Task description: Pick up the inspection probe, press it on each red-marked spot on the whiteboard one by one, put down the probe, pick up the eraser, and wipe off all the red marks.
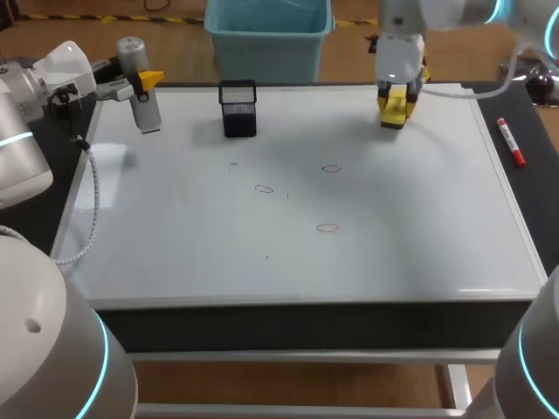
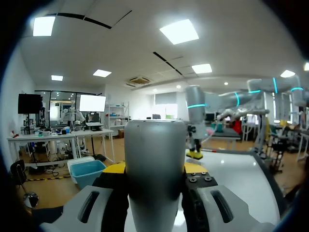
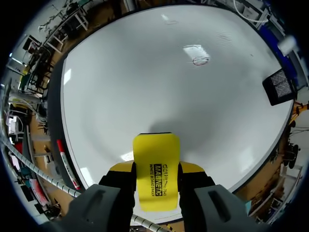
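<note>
At the upper left of the head view, the left gripper [image 1: 145, 85] is clamped on the inspection probe [image 1: 142, 103], a grey cylinder held upright over the corner of the whiteboard [image 1: 419, 253]. The left wrist view shows the fingers pressed against it from both sides. At the upper right, the right gripper [image 3: 155, 178] grips the yellow eraser [image 3: 155, 159] from 2 sides, near the board's far edge; I cannot tell whether the eraser touches the surface.

3 red marks show on the board: 1 right of centre [image 1: 330, 168], 1 left of it [image 1: 264, 188] and 1 lower down [image 1: 327, 229]. A black mesh cup [image 1: 238, 108] stands at the upper middle, and a red marker [image 1: 511, 141] lies off the board's right edge.

With both tools in hand and every mark unwiped, I judge the task to be at the changeover from probing to erasing. The next move calls for setting the probe down, perhaps in the cup, then sweeping the eraser flat across the nearest mark, right of centre.
</note>
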Robot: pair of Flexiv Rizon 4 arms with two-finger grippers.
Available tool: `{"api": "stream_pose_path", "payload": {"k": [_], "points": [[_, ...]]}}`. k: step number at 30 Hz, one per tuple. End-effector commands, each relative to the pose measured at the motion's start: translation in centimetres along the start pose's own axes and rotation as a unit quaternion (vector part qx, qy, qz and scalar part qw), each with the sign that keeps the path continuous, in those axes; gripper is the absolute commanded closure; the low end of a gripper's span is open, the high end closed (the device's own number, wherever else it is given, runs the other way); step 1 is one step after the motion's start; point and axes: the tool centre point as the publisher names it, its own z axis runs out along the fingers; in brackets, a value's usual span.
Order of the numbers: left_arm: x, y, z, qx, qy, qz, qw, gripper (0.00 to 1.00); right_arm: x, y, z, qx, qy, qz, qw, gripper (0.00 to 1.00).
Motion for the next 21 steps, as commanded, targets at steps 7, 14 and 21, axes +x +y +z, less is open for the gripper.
{"api": "stream_pose_path", "payload": {"k": [7,14,21], "points": [[0.0,0.0,0.1,0.002,-0.001,0.001,1.0,1.0,7.4,2.8,-0.1,0.049,-0.009,0.031,0.998,1.0],[0.0,0.0,0.1,0.002,-0.001,0.001,1.0,1.0,9.5,2.9,0.1,0.059,-0.022,0.049,0.997,1.0],[0.0,0.0,0.1,0.002,-0.001,0.001,1.0,1.0,11.0,2.8,0.7,0.053,-0.029,0.062,0.996,1.0]]}}
